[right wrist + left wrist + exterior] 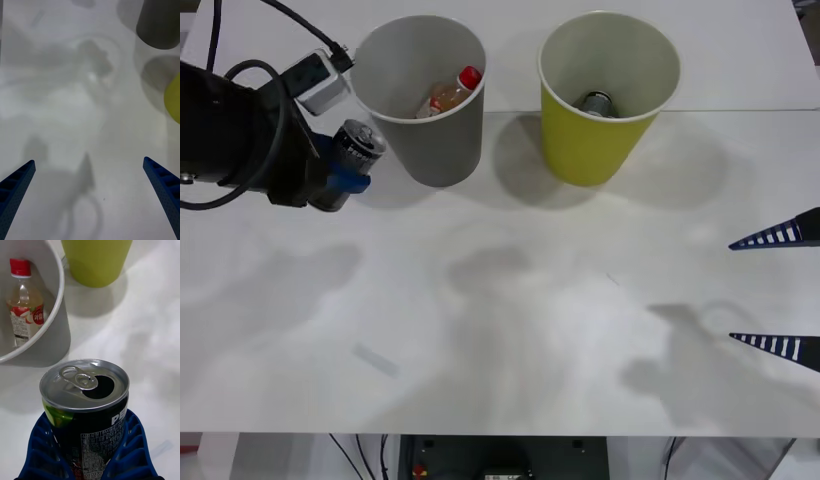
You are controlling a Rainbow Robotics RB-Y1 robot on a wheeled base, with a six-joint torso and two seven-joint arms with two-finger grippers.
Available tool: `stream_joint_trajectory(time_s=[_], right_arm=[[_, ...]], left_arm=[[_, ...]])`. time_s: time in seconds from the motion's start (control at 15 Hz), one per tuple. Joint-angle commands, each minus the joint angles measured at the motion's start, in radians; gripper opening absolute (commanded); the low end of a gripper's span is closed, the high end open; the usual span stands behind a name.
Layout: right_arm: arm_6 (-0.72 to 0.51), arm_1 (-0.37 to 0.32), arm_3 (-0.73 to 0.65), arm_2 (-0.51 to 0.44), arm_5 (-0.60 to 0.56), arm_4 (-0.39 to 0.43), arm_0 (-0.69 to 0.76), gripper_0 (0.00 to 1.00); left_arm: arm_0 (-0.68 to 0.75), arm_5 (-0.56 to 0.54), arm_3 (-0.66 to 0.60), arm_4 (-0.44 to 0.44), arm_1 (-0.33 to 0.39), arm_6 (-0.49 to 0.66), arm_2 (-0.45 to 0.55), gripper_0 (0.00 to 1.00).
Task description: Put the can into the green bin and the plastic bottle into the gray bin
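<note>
Right gripper (pixel 778 290) sits idle at the near right edge of the table (pixel 510 330), fingers spread wide, nothing between them.

Left gripper (pixel 345 170) is further back on the left, fingers clamped on the can (pixel 358 143), which is held off the table just beside the gray bin's (pixel 442 150) left wall. In the left wrist view the can (pixel 86 405) is opened, tab up, blue fingers (pixel 127 450) wrapped around its lower body.

Plastic bottle (pixel 452 93) already lies inside the gray bin, leaning on the inner wall, red cap up. That half looks done.

Green bin (pixel 595 140) is to the right of the gray one, apart from it. There's a dark round object (pixel 597 102) at its bottom; probably another can, but hard to confirm from this angle.

Left to do: carry the held can past the gray bin, over the green bin's rim, release. It's currently next to the wrong bin.
</note>
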Motion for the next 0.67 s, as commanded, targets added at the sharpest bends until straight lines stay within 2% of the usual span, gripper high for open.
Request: stream_joint_trajectory(time_s=[0.07,0.47,0.67], right_arm=[[0.000,0.000,0.000,0.000,0.000,0.000,0.000,1.00],[0.000,0.000,0.000,0.000,0.000,0.000,0.000,1.00],[0.000,0.000,0.000,0.000,0.000,0.000,0.000,1.00]], left_arm=[[-0.154,-0.035,0.062,0.009,-0.021,0.028,-0.086,0.00],[-0.442,-0.040,0.328,-0.029,-0.214,0.025,-0.094,0.00],[-0.565,-0.040,0.441,-0.126,-0.294,0.012,-0.148,0.00]])
